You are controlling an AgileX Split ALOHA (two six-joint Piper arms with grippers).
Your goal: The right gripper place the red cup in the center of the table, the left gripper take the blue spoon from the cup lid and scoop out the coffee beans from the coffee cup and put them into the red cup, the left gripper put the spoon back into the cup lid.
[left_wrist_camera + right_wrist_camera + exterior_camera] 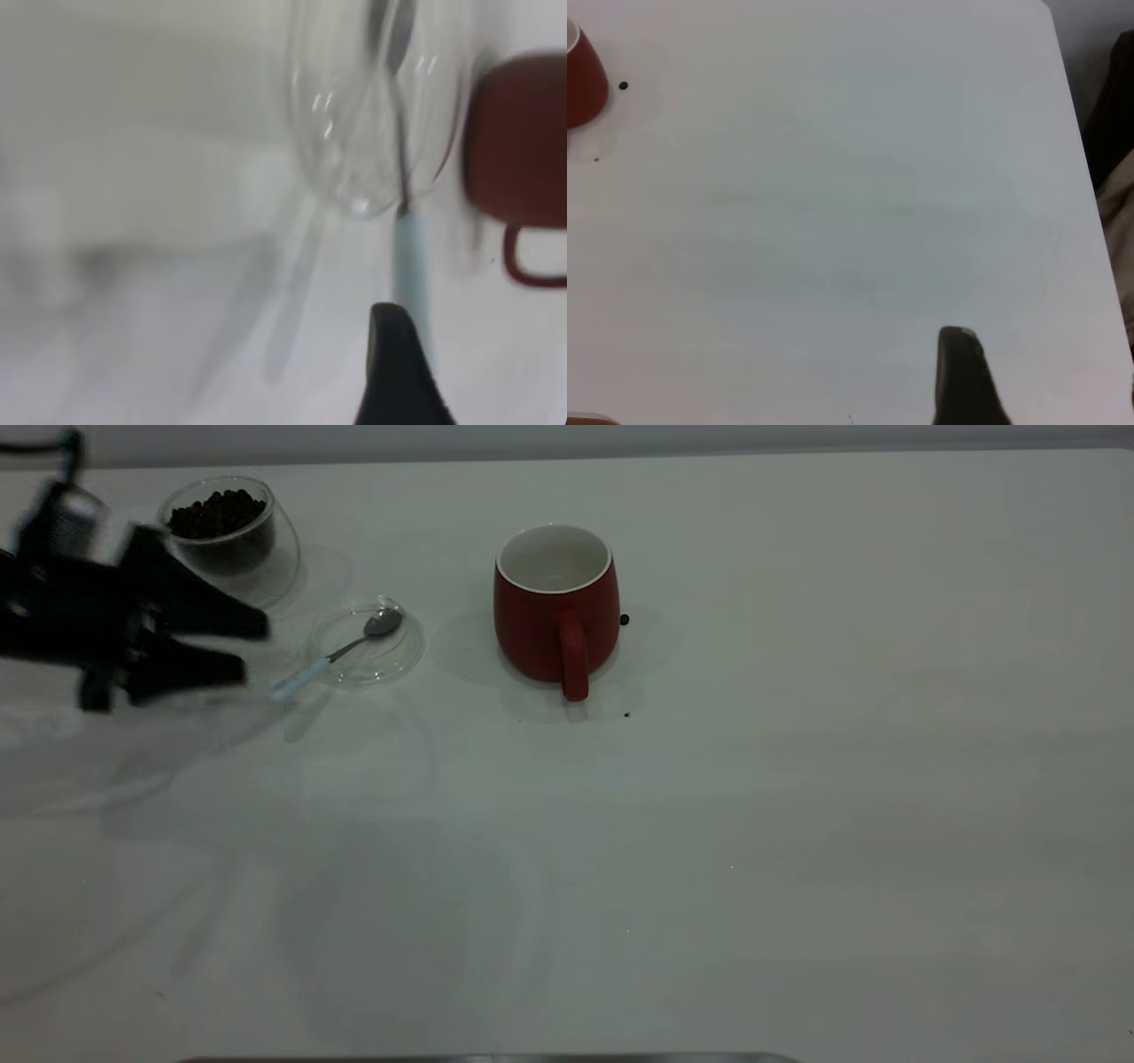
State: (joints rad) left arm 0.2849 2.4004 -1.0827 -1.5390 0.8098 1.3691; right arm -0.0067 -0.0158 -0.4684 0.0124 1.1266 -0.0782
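While the red cup (pixel 555 613) is standing upright near the middle of the table (pixel 709 824) with its handle facing the camera, the left gripper (pixel 252 646) is hovering at the table's left side, its fingers parted and gripping nothing, tips just short of the blue spoon (pixel 332 655). That spoon is lying with its bowl in the cup lid (pixel 366 643) and its pale handle sticking out over the rim, beside the coffee cup (pixel 229 536) holding the coffee beans (pixel 215 513). One finger of the right gripper (pixel 966 376) is showing over bare table well away from the red cup, so whether it is parted or closed cannot be told.

Left hand (pixel 252 646): matte black, angular, with two tapering wedge-shaped fingers, a silver-grey cylindrical part behind them and a black cable looping above that.
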